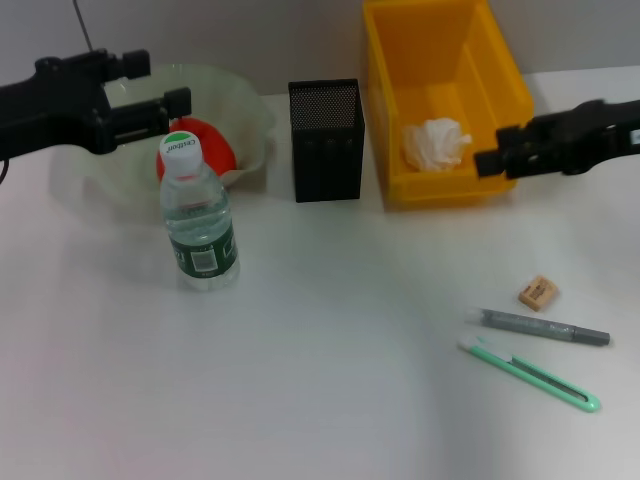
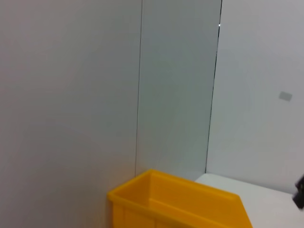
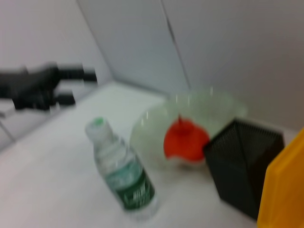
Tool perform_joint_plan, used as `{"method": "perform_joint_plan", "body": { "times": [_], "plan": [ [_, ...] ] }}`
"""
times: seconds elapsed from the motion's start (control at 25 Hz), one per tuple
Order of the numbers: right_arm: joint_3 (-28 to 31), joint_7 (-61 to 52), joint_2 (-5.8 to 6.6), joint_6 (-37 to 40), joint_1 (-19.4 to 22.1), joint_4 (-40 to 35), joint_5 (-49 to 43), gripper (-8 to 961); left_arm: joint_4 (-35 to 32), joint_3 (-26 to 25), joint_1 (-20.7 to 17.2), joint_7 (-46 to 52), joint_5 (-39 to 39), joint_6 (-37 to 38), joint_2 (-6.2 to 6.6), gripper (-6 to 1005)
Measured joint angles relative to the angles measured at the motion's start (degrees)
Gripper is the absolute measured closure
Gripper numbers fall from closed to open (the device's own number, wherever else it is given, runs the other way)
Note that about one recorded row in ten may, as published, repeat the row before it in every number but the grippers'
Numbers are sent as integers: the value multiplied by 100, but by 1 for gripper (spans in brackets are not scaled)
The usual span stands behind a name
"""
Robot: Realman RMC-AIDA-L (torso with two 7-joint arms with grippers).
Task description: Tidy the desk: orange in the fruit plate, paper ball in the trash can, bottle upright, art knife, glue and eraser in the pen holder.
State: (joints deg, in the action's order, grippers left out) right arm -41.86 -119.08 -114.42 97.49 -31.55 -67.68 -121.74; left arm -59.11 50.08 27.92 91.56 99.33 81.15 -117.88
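Head view alone shows eraser (image 1: 537,292), glue (image 1: 537,327), art knife (image 1: 530,374).

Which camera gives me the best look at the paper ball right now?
The head view: the paper ball lies in plain sight inside the yellow bin. Left wrist view shows only the bin's rim and upper walls; right wrist view catches only the bin's edge, no ball.

The white surface (image 1: 300,380) runs wide and plain, its far edge meeting a pale grey wall (image 2: 71,85). That wall is made of flat panels, with thin dark vertical seams (image 2: 139,85) between them. A small grey plate (image 2: 285,96) sits on the panel beyond the second seam, well above the surface. A thin dark seam runs down the wall, above the surface's far edge.
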Motion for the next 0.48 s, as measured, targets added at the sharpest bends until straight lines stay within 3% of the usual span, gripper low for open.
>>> {"method": "perform_joint_plan", "body": {
  "times": [0.28,0.48],
  "plan": [
    [-1108,-1385,28,242,-676,-102,-1153,305,14,-198,88,-3,-37,-13,-15,274],
    [-1523,-1829,-117,564,-1082,-90,-1895,309,81,-258,133,-5,-105,-13,-7,274]
  ]
}}
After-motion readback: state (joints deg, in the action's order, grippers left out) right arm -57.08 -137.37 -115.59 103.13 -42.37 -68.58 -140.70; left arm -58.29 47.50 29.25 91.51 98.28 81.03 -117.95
